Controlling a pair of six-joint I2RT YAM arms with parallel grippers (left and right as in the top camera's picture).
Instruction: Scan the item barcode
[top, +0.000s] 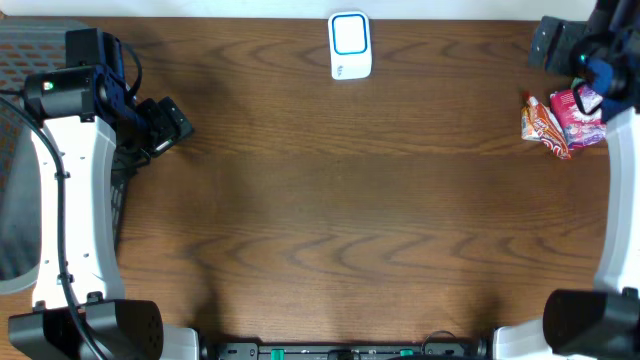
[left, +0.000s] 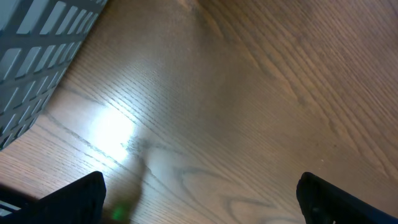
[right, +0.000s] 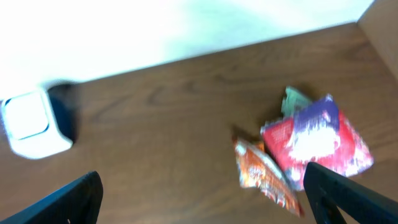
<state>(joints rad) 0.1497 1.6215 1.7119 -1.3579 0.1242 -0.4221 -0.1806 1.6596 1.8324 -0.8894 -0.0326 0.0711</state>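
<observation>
Overhead: scanner (top: 350, 45) well apart from packets (top: 560, 125)

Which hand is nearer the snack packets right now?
Right. The right hand hangs just beside the snack packets; the left hand is at the opposite end of the table.

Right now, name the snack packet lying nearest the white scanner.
The orange packet, on the scanner side of the red packet.
</observation>
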